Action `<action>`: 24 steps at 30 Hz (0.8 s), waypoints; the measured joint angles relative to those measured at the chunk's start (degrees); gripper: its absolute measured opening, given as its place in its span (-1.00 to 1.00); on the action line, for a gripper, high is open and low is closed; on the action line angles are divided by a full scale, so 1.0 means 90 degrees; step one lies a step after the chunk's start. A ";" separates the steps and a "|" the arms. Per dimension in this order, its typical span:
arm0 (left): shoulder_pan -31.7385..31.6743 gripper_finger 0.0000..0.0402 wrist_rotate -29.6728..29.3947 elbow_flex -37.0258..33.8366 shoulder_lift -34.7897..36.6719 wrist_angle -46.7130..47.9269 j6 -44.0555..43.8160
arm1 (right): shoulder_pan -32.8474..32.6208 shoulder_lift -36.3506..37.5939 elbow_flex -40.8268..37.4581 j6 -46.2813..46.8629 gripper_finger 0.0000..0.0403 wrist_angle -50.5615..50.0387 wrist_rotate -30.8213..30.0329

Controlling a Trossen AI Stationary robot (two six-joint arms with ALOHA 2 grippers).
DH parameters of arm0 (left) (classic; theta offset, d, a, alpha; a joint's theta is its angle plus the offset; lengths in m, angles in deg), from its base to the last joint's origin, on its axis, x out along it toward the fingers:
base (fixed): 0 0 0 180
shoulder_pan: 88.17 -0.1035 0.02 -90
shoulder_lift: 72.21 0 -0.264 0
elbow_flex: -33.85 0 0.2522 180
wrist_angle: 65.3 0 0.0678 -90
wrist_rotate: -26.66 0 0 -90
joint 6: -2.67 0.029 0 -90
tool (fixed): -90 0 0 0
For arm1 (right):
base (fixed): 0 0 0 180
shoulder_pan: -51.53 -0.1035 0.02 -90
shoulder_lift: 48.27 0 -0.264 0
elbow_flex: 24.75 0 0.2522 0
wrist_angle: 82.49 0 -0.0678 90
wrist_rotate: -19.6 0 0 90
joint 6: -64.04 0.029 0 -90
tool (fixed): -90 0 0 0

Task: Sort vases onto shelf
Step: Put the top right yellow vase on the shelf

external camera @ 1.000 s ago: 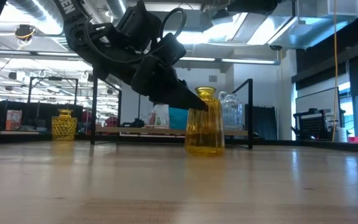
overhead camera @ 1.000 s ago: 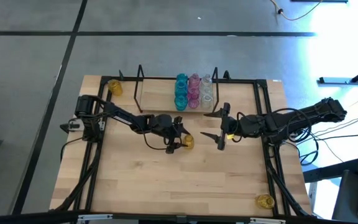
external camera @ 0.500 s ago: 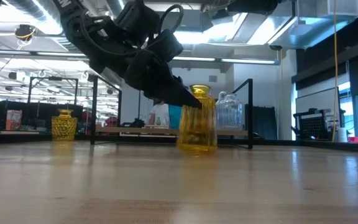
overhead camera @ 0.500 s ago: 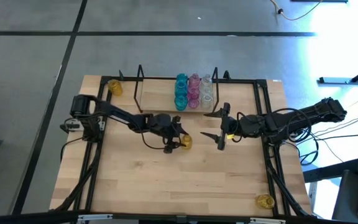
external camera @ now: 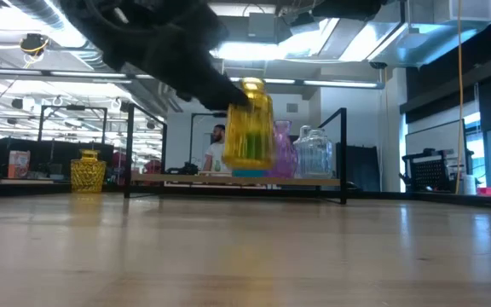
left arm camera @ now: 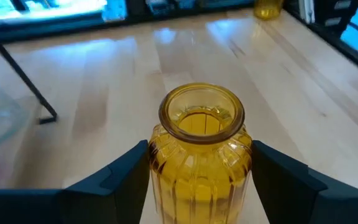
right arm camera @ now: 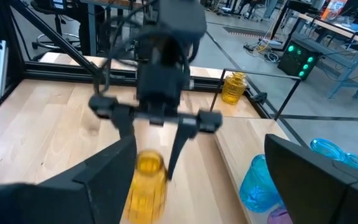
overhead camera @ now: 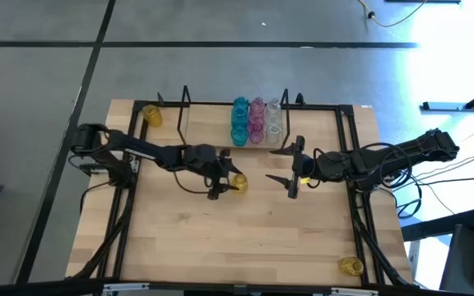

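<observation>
**A:** Left pincer (overhead camera: 221, 182) is clamped on the yellow vase (overhead camera: 237, 182), fingers on either side of its ribbed body, and the low view shows the vase clear of the table (overhead camera: 220, 247), hanging in the air.

**B:** Upright, mouth up, as the left wrist view shows. This looks like the carry step: one yellow vase on its way to the shelf (overhead camera: 212, 131).

**A:** On the shelf the teal vases (overhead camera: 240, 123), pink vases (overhead camera: 257, 120) and clear vases (overhead camera: 274, 118) stand in rows at the right-hand end. No yellow row yet.

**B:** So the next move calls for a swing toward the shelf, probably onto the bare board beside the teal row, high enough to clear the wire end frames.

**A:** Right pincer (overhead camera: 291, 172) waits over the table near the shelf's right end, fingers spread, holding nothing.

**B:** Two more yellow vases wait: one at the far left corner (overhead camera: 152, 115), one at the near right corner (overhead camera: 350, 265).
</observation>
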 joint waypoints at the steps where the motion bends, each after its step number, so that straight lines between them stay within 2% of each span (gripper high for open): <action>1: -0.0013 0.20 -0.0046 -0.0095 0.0170 -0.0035 0.0007 | 0.0000 0.0000 0.0000 0.0000 0.65 -0.0009 0.0000; 6: -0.0201 0.20 -0.0376 -0.0714 0.1274 0.0087 0.0012 | 0.0000 0.0000 0.0000 0.0001 0.65 -0.0017 0.0002; 15: -0.0968 0.20 -0.1174 -0.0893 0.3154 0.1698 -0.0030 | 0.0000 0.0000 0.0000 0.0002 0.65 0.0013 0.0000; 21: -0.1944 0.20 -0.1309 -0.0883 0.3623 0.1673 0.0118 | 0.0000 0.0000 0.0000 0.0002 0.65 0.0005 0.0000; 24: -0.2559 0.20 -0.1066 -0.0883 0.3590 0.1453 0.0140 | 0.0000 0.0000 0.0000 0.0002 0.65 0.0003 -0.0003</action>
